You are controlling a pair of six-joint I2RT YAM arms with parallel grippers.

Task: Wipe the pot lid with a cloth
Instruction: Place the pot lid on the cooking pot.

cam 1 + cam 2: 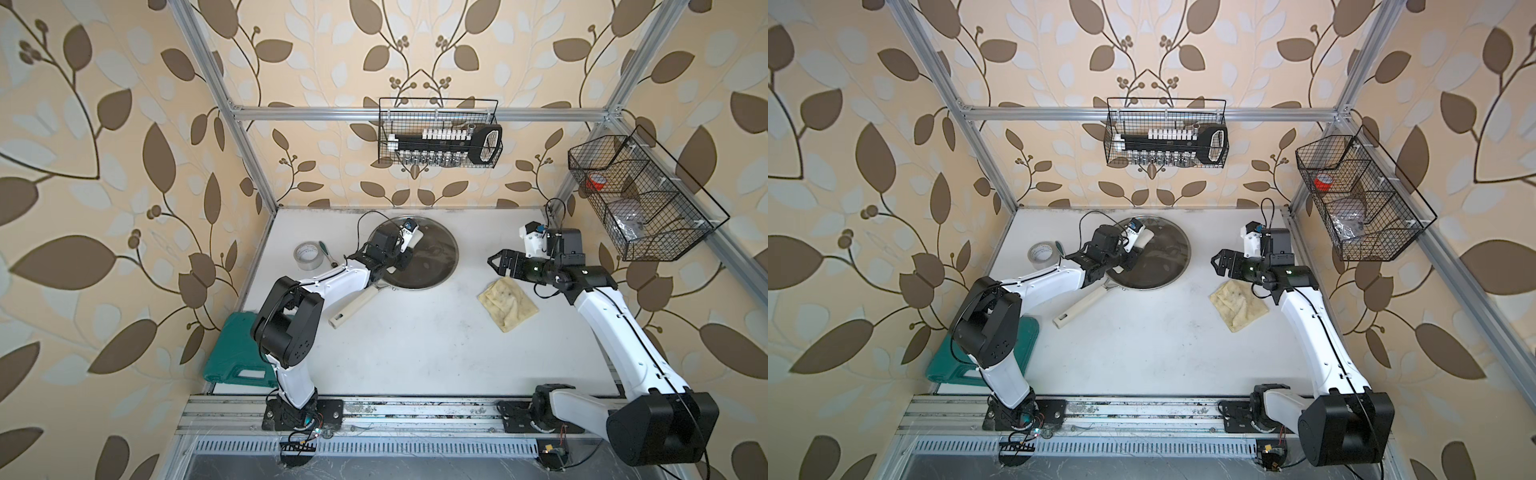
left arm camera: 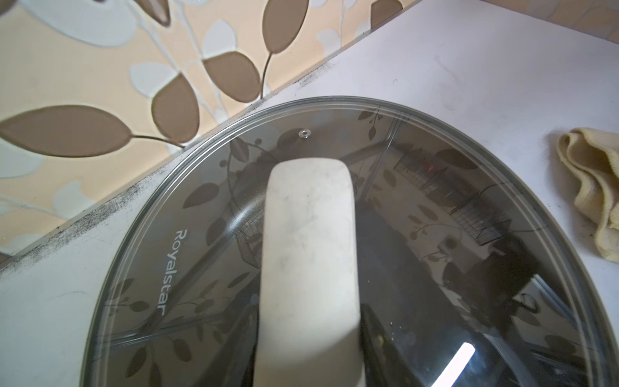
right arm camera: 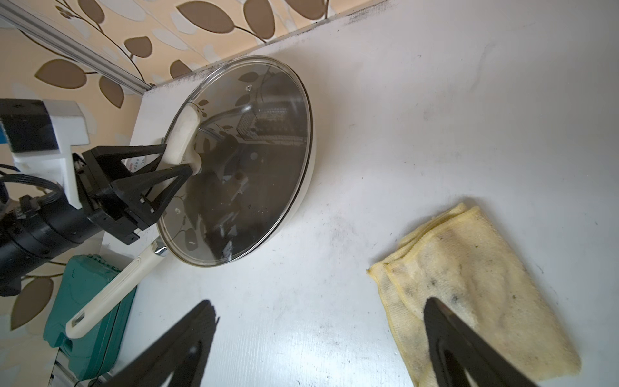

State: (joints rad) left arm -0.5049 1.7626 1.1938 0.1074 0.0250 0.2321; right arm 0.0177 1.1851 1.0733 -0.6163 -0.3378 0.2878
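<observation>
Two arms reach over the white tabletop (image 1: pixel 415 353). At the far left front corner a green case (image 1: pixel 232 353) lies flat, partly under the left arm's elbow. Farther back, near the left edge, a tape roll (image 1: pixel 306 254) sits just beside a green-handled screwdriver (image 1: pixel 326 253).

Next comes the left end effector (image 3: pixel 179 159), its black fingers closed on one end of the cream bar handle (image 2: pixel 308 251). That handle belongs to the pot lid (image 1: pixel 436 253), which rests on a frying pan (image 3: pixel 310 157) near the back wall. The pan's long cream handle (image 1: pixel 353 307) points toward the front left. The glass mirrors the wallpaper leaves and a wire basket.

Right of the lid, the right end effector (image 1: pixel 494 262) hovers above the tabletop with its fingers spread wide, holding nothing. In the right wrist view one finger overlaps the near edge of the cloth (image 3: pixel 479 288). The cloth lies loosely folded and stained on the tabletop, well apart from the lid.

At the far right a black wire basket (image 1: pixel 640 199) hangs on the frame.
</observation>
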